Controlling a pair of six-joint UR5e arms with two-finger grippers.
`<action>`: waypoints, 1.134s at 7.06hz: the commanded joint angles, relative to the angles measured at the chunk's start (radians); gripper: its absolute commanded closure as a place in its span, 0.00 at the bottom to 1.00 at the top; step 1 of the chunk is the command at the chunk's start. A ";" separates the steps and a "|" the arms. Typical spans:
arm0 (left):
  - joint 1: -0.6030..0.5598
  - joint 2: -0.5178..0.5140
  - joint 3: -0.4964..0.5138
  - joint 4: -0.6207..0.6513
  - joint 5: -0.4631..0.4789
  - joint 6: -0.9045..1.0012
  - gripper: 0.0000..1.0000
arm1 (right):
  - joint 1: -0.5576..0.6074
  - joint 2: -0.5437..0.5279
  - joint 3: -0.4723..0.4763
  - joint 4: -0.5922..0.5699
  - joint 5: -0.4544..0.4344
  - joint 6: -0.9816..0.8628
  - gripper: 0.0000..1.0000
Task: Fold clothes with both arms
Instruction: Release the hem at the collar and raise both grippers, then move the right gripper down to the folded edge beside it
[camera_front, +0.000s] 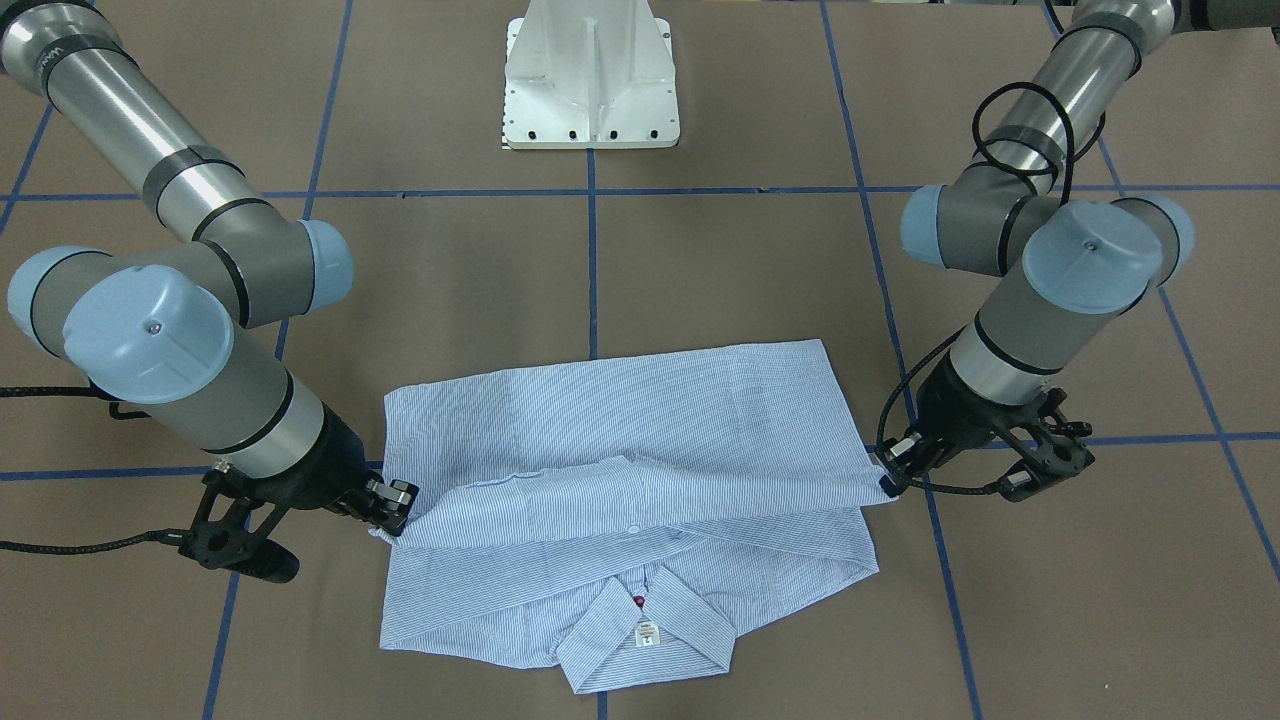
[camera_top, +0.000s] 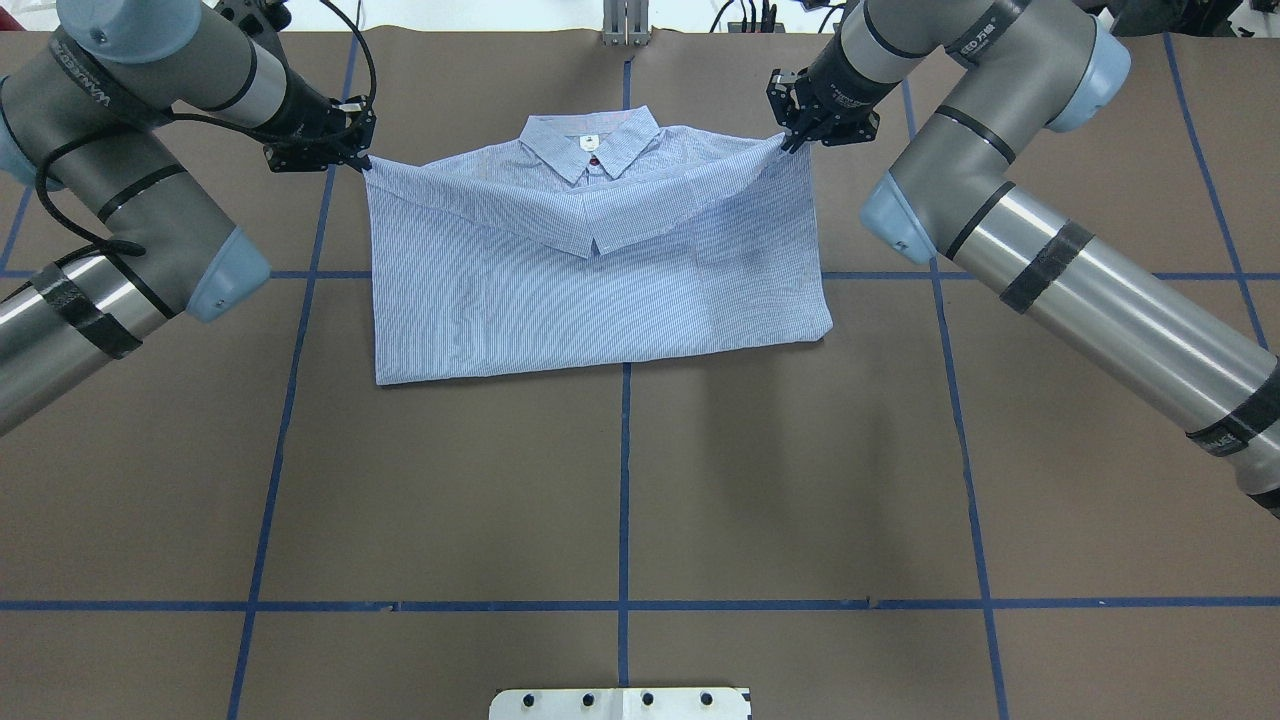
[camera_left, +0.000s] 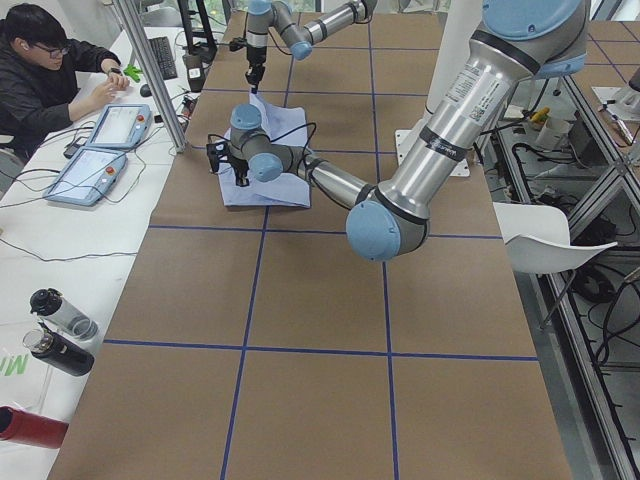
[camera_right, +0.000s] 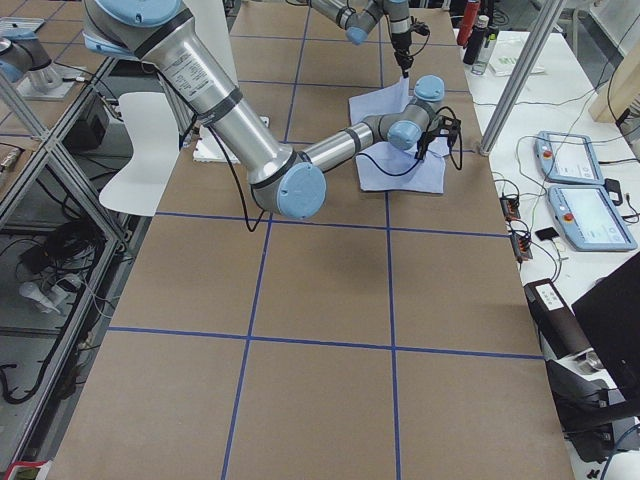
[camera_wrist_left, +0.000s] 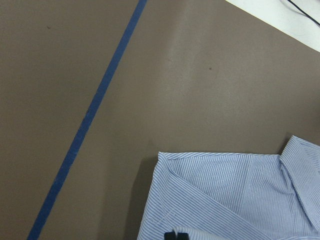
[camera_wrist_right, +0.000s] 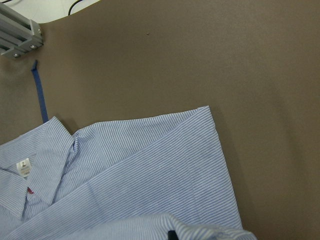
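The blue-and-white striped shirt (camera_top: 600, 310) lies on the brown table with its collar (camera_top: 590, 140) on the far side from the robot's base. A layer of cloth is drawn up toward the collar and sags in the middle. My left gripper (camera_top: 366, 158) is shut on that layer's left corner, also shown in the front view (camera_front: 888, 482). My right gripper (camera_top: 788, 146) is shut on the right corner (camera_front: 398, 508). Both corners are held slightly above the table. The left wrist view shows striped cloth (camera_wrist_left: 225, 195) under the fingertips, and the right wrist view shows the shirt (camera_wrist_right: 125, 170) with its white neck label.
The white pedestal base (camera_front: 590, 75) stands at the robot's side of the table. Blue tape lines cross the brown surface (camera_top: 620, 480). A person (camera_left: 45, 70) sits at a side table with two tablets (camera_left: 100, 150); bottles (camera_left: 60, 330) lie there. A white chair (camera_left: 550, 240) stands beside the table.
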 joint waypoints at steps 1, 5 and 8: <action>0.003 0.000 -0.001 -0.007 0.003 -0.002 0.01 | 0.000 -0.013 0.000 0.010 -0.001 0.000 0.01; 0.000 0.009 -0.014 -0.002 0.000 0.009 0.00 | 0.003 -0.120 0.064 0.039 0.056 -0.012 0.00; -0.002 0.014 -0.050 0.005 0.000 0.007 0.00 | -0.113 -0.235 0.173 0.041 0.004 -0.008 0.01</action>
